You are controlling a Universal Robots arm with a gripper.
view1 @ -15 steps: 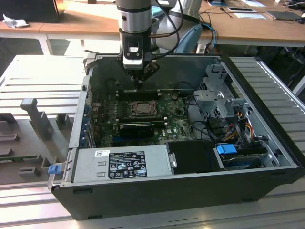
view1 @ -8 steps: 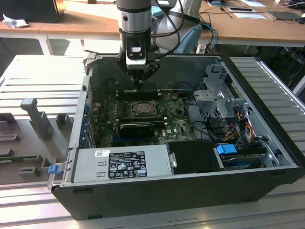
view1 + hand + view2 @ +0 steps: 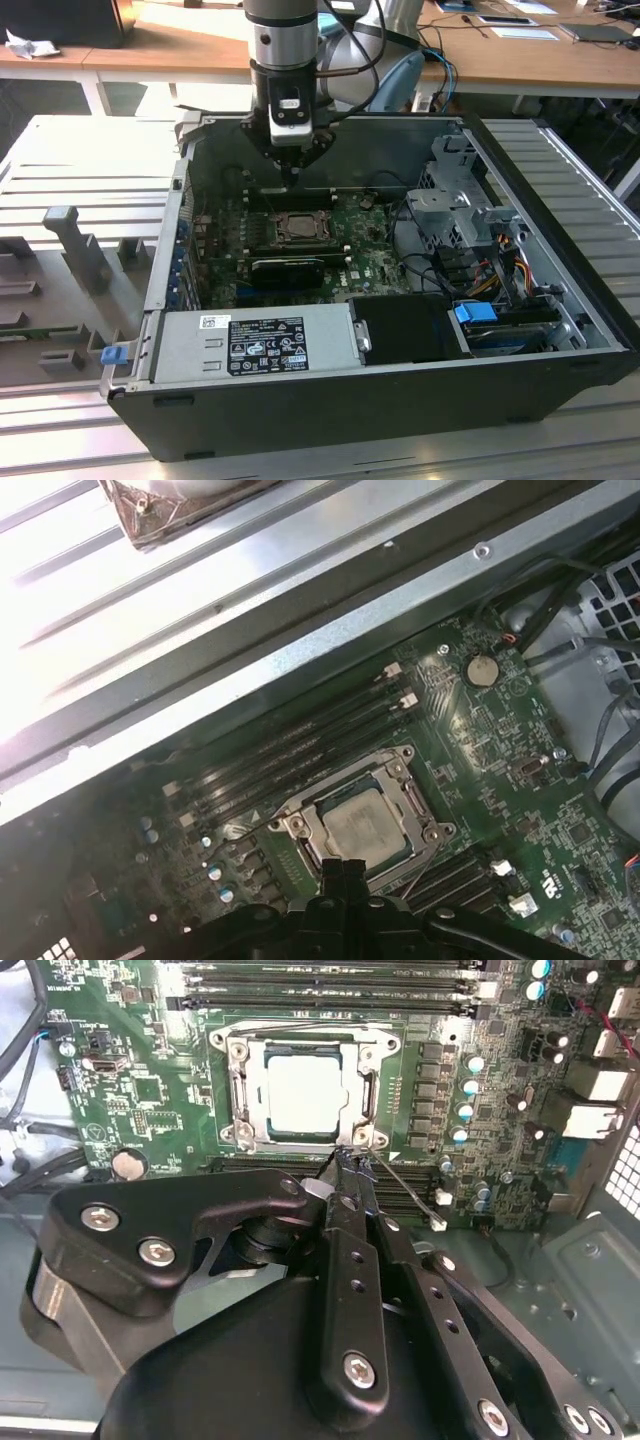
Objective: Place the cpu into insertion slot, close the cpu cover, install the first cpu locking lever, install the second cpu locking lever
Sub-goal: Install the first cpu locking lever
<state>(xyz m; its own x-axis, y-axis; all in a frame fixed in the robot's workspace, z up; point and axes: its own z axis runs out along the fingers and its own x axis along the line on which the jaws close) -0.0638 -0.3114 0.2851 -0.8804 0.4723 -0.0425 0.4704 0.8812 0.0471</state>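
- Wooden desks [image 3: 520, 70] stand behind an open computer case [image 3: 400, 390].
- Inside the case, the insertion slot [image 3: 300, 1038] sits on a green board [image 3: 130, 1100].
- The cpu cover [image 3: 252, 1095] lies flat on the slot and frames the seated cpu [image 3: 307, 1090].
- The gripper [image 3: 352, 1160] has its fingers pinched together, tips at the slot's edge beside a thin wire lever [image 3: 405, 1195].

A pale grey ribbed metal worktop [image 3: 80, 150] carries an open black computer case [image 3: 400, 410] mid-surface — grey blocky fixtures [image 3: 78, 250] stand near the edge at the exterior view's left.

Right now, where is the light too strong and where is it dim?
First wrist view: glare washes out the ribbed table; second wrist view: the chip shines pale; exterior view: the board looks dim beside the case wall.
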